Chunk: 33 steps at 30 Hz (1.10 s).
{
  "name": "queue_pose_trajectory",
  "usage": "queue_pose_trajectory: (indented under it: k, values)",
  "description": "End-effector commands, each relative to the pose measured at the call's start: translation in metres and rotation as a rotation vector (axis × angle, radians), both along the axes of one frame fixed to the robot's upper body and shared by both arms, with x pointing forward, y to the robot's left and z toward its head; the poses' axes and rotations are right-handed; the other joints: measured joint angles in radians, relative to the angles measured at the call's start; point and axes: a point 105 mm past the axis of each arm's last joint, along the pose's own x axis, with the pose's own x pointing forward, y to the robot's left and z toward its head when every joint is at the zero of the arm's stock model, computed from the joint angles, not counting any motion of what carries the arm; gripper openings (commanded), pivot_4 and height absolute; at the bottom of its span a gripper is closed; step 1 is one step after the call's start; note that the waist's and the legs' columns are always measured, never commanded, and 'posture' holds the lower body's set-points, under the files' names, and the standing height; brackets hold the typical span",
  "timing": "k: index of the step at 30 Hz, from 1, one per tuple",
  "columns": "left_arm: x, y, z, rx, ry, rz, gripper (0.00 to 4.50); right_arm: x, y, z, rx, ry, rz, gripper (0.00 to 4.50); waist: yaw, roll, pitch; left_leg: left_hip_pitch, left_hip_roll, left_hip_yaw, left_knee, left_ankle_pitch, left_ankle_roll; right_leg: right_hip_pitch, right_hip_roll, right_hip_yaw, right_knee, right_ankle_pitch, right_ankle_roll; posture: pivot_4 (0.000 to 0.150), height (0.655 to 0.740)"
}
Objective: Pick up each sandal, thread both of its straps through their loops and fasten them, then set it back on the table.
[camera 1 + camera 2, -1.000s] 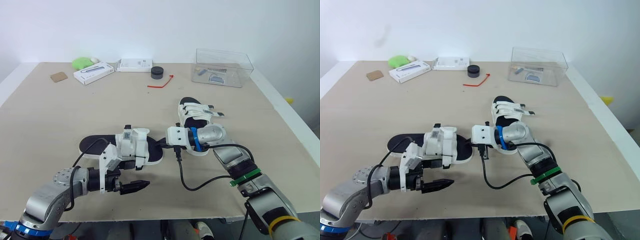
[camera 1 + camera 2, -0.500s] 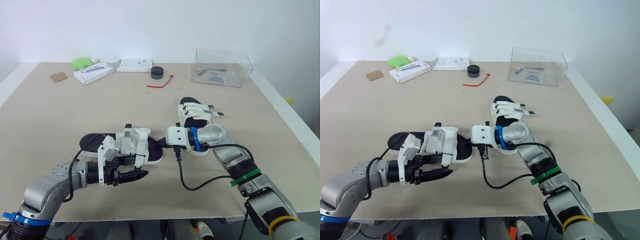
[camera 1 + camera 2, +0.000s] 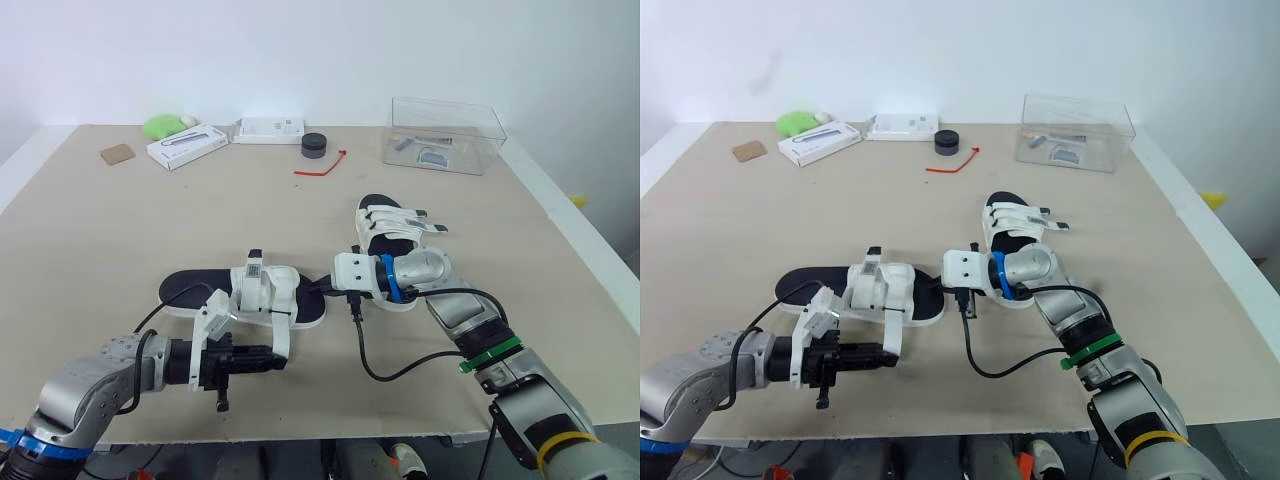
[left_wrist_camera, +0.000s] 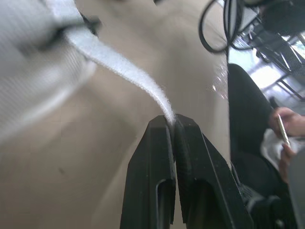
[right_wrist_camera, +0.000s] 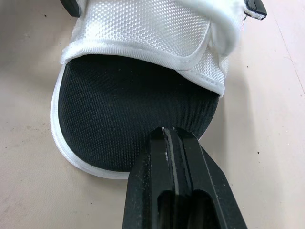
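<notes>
Tabletop (image 3: 110, 230) front edge: left claw (image 4: 172, 119) pinching sandal (image 3: 190, 290) strap (image 4: 121, 71) tip, right claw (image 5: 170, 130) pressed together at sandal's end.

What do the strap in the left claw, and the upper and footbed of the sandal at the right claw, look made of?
White strap pinched in the left claw: woven fabric, fuzzy edges, probably hook-and-loop. White sandal upper: matte textile mesh, dimpled weave. Black footbed: finely textured, likely fabric-covered foam.
</notes>
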Motion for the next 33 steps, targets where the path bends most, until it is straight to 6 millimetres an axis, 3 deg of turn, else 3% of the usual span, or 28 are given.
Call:
queue_pose_trajectory:
  k: [1,5,11,13,14,19,23,27,29,31,33]
  values:
    - [-0.019,-0.005,0.005,-0.013,0.016,-0.088,0.03,0.002,-0.016,-0.021,-0.086,0.052,-0.054,0.0,0.0,0.0,0.0,0.0,0.0,0.0,0.0,0.0,0.0,0.0,0.0,0.0,0.0,0.0,0.0,0.15,0.74]
    - [-0.029,-0.002,0.001,0.019,0.029,-0.098,0.03,0.002,-0.017,-0.021,-0.088,0.051,-0.052,0.0,0.001,0.0,0.0,0.0,0.0,0.0,0.0,0.0,0.0,0.0,0.0,0.0,0.0,0.0,0.0,0.15,0.74]
    - [-0.016,0.001,0.004,0.07,-0.066,-0.054,0.03,0.002,-0.013,-0.022,-0.086,0.052,-0.041,0.0,0.001,0.0,0.0,0.0,0.0,0.0,0.0,-0.001,0.0,0.0,0.0,0.0,0.0,-0.001,0.0,0.15,0.74]
    - [-0.015,0.002,0.008,0.11,-0.147,-0.091,0.68,0.002,-0.013,-0.021,-0.086,0.052,-0.039,0.0,0.001,0.0,0.0,0.0,0.0,0.0,0.0,-0.001,0.0,0.0,0.0,0.0,0.0,-0.001,0.0,0.15,0.74]
    - [-0.014,0.003,0.01,0.141,-0.197,-0.117,0.78,0.002,-0.013,-0.021,-0.087,0.052,-0.038,0.0,0.001,0.0,0.0,0.0,0.0,0.0,0.0,-0.001,0.0,0.0,0.0,0.0,0.0,-0.001,0.0,0.15,0.74]
    - [-0.009,0.015,0.032,0.325,-0.483,-0.259,3.03,0.002,-0.013,-0.021,-0.088,0.05,-0.035,0.0,0.001,0.0,0.001,-0.001,0.0,0.0,0.0,-0.001,0.0,-0.001,0.0,0.0,0.0,-0.001,-0.001,0.15,0.74]
    - [0.003,0.032,0.048,0.512,-0.749,-0.369,4.46,0.002,-0.014,-0.022,-0.088,0.051,-0.034,0.0,0.0,0.002,0.002,-0.001,0.001,0.001,-0.001,-0.001,0.0,-0.001,0.0,0.0,0.0,-0.001,-0.001,0.15,0.74]
    - [0.017,0.037,0.062,0.594,-0.964,-0.426,4.46,0.0,-0.013,-0.023,-0.087,0.053,-0.03,0.0,0.001,0.002,0.002,-0.001,0.001,0.001,-0.001,-0.001,0.0,-0.002,0.0,0.0,0.0,-0.001,-0.001,0.15,0.74]
    - [0.029,0.03,0.07,0.605,-1.15,-0.455,4.46,0.0,-0.012,-0.023,-0.087,0.053,-0.027,0.0,0.001,0.002,0.002,-0.001,0.001,0.002,-0.001,-0.001,0.0,-0.002,0.0,0.0,0.0,-0.001,-0.001,0.15,0.74]
    - [0.033,0.021,0.066,0.593,-1.327,-0.527,4.46,0.001,-0.01,-0.023,-0.085,0.052,-0.026,0.0,0.003,0.002,0.002,-0.001,0.0,0.002,-0.001,-0.001,0.0,-0.001,0.0,0.0,-0.001,-0.001,-0.001,0.15,0.74]
    - [0.032,0.013,0.06,0.55,-1.393,-0.558,4.46,0.001,-0.01,-0.023,-0.083,0.052,-0.025,0.0,0.001,0.002,0.002,-0.001,0.001,0.002,-0.001,-0.001,0.0,-0.001,0.0,0.001,-0.001,-0.001,-0.001,0.15,0.74]
